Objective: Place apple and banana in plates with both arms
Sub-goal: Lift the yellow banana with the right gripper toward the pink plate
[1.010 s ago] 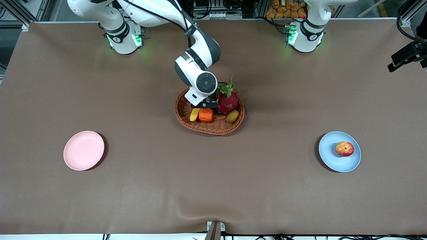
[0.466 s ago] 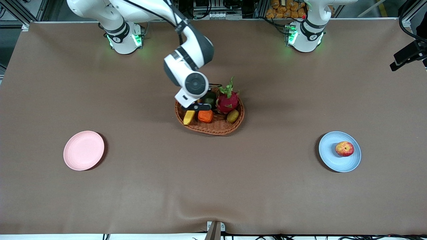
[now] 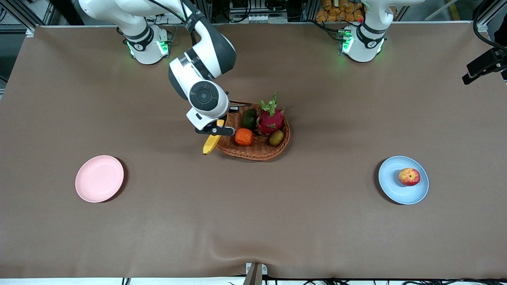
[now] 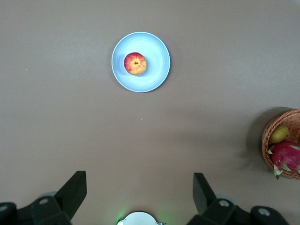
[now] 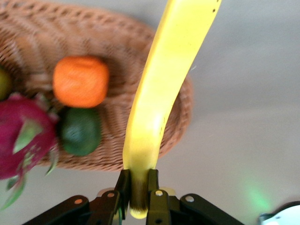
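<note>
The right gripper (image 3: 214, 131) hangs over the rim of the wicker basket (image 3: 253, 152) at the end toward the right arm, its fingers (image 5: 123, 193) pinched tight on one end of the banana (image 3: 211, 143), which dangles past the weave over bare cloth. Six fruits are in sight: the banana in the air, three pieces plus a dragon fruit (image 3: 270, 120) in the basket, and the apple. Beside the dragon fruit lie a ridged orange fruit (image 3: 244, 137), a dark green one (image 3: 249, 118) and a small yellow-green one (image 3: 276, 137).

Two plates sit well apart, nearer the front camera than the basket. The pink plate (image 3: 99, 178) lies bare toward the right arm's end, with a wide stretch of brown tablecloth (image 3: 253, 221) between it and the basket. The blue plate (image 3: 403, 180) toward the left arm's end carries the apple (image 3: 409, 176), resting off-centre.

The left arm waits high above its end of the table, the left gripper (image 4: 139, 192) spread wide and holding nothing, looking down on apple and plate.
</note>
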Tool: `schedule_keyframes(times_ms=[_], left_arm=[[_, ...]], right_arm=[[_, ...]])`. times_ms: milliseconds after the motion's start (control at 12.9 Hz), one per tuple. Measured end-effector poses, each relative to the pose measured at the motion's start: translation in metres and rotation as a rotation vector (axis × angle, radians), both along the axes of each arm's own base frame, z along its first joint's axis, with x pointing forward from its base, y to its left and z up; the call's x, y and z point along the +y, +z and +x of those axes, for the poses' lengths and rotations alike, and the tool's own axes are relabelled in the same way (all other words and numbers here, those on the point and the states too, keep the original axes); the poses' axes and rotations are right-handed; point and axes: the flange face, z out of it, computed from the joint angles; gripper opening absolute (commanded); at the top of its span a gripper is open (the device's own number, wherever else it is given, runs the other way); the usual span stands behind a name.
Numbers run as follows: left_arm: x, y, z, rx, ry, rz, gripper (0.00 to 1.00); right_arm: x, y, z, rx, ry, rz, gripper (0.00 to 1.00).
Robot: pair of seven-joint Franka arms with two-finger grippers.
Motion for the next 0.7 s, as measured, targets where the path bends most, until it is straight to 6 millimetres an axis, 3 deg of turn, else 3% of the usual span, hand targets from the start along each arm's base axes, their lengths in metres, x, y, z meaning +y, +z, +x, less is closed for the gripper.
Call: schedule_keyframes(times_ms=[388, 699], left_arm=[[-0.001, -0.002, 0.001, 0.004, -0.004, 0.000, 1.00], [-0.003, -0.003, 0.002, 0.006, -0.008, 0.000, 1.00]], right_arm=[[-0.123, 0.012, 0.066, -0.050, 0.049, -0.103, 0.00], [-0.211, 0.015, 0.093, -0.037, 0.051, -0.230, 0.00]])
